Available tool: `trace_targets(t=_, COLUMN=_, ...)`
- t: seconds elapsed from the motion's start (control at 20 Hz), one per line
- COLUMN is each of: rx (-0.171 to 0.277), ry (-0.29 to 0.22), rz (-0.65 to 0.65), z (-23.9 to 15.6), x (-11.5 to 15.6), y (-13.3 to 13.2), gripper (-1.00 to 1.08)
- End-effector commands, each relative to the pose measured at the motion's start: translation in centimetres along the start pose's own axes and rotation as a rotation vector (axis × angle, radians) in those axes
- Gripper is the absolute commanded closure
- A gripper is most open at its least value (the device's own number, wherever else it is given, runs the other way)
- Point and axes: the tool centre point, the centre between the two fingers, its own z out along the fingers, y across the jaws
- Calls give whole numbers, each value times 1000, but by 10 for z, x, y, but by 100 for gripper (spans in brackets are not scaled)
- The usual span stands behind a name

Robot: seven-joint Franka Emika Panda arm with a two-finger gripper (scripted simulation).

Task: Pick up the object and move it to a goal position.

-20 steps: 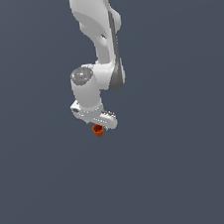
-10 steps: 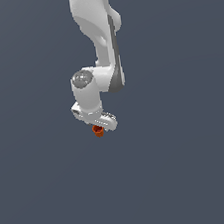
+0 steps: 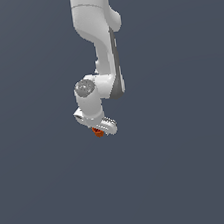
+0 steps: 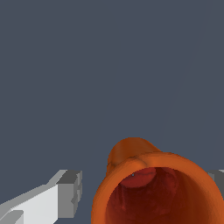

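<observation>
The object is a tiny orange-red cup (image 4: 131,154), hollow, with its round rim facing the wrist camera. In the exterior view the cup (image 3: 97,132) shows as a small orange spot right under the white hand. My gripper (image 3: 98,130) hangs at the end of the white arm, straddling the cup. In the wrist view one finger (image 4: 65,192) stands a small gap away from the cup's wall. The other finger (image 4: 220,176) shows only as a sliver at the frame edge behind the rim. The jaws stand wide apart, one on each side of the cup.
A plain dark grey-blue ground (image 3: 192,173) fills both views, and no other objects or edges show. The white arm (image 3: 96,31) comes down from the top of the exterior view.
The arm and hand have come down. The cup stays in the same spot in the exterior view, with the hand now covering more of it.
</observation>
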Motion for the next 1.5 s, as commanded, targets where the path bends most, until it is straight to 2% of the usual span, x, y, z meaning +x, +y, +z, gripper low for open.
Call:
trace_targets(t=0.0, rx=1, ry=1, rz=0, z=2, x=1, y=0, gripper=-92)
trace_targets(t=0.05, rx=1, ry=1, rz=0, z=2, x=1, y=0, gripper=108)
trace_targets(t=0.85, rx=1, ry=2, rz=0, z=-10, x=4, y=2, gripper=108)
trace_targets(t=1.15, rx=1, ry=2, rz=1, z=-44, x=12, y=10, gripper=108)
trace_targets(t=1.45, rx=1, ry=2, rz=1, z=-98, x=25, y=22, gripper=108)
